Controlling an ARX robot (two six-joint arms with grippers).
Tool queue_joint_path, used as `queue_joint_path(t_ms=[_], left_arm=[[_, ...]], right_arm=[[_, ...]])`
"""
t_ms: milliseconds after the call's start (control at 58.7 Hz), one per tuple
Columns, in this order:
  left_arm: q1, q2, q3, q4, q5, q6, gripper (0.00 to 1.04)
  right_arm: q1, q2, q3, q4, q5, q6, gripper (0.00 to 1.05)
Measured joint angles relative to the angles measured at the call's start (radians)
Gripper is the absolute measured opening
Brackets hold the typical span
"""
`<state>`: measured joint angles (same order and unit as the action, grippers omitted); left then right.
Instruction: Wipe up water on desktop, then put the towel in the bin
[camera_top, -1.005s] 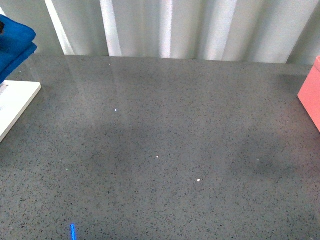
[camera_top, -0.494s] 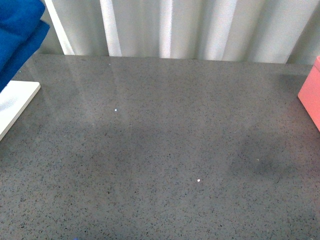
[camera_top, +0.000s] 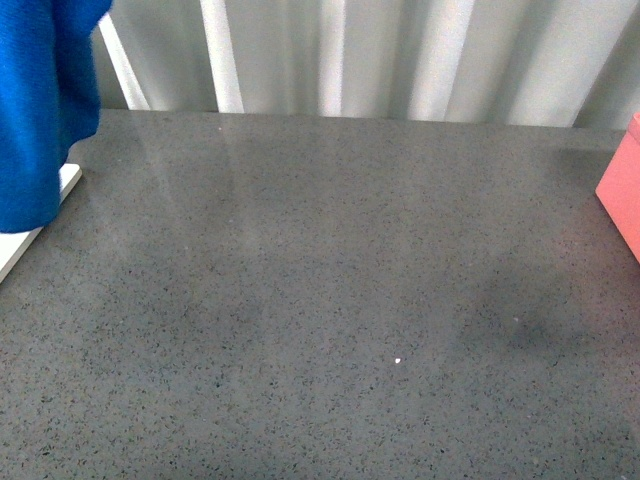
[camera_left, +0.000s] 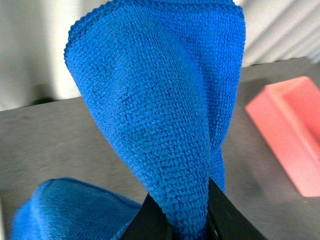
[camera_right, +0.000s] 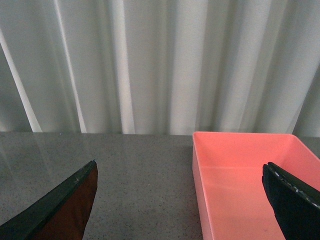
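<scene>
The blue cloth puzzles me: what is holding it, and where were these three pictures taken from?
This is a two-armed robot, with one camera on its body and one on each wrist. The body camera looks over the grey desktop. There the towel hangs at the left over a white board, and a pink bin sits at the right edge. The left wrist camera shows the left gripper pinched shut on the towel. The right wrist camera shows the right gripper open and holding nothing, facing the empty bin. I cannot make out any water.
</scene>
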<state>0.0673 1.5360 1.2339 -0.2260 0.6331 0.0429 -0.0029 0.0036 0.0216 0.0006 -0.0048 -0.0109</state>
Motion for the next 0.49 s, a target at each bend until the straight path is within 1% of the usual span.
queue_joint_path(t_ms=[102,204,256,324,409,494], left_arm=[[-0.064,-0.07,-0.092,0.1,0.113,-0.093,0.05],[-0.132,-0.139,-0.184,0.229,0.18,-0.192,0.05],[-0.169,-0.166,-0.222,0.298,0.181,-0.238,0.05],[-0.211,-0.182,-0.241,0.343,0.176,-0.27,0.05],[-0.254,-0.176,-0.244,0.363,0.124,-0.284,0.05],[-0.274,-0.156,-0.243,0.386,0.076,-0.281,0.05]], right_arm=[[0.0,0.0,0.0,0.0,0.0,0.0,0.98],[0.0,0.0,0.0,0.0,0.0,0.0,0.98],[0.0,0.0,0.0,0.0,0.0,0.0,0.98],[0.0,0.0,0.0,0.0,0.0,0.0,0.98],[0.0,0.0,0.0,0.0,0.0,0.0,0.98],[0.0,0.004,0.002,-0.006,-0.003,0.006,0.98]])
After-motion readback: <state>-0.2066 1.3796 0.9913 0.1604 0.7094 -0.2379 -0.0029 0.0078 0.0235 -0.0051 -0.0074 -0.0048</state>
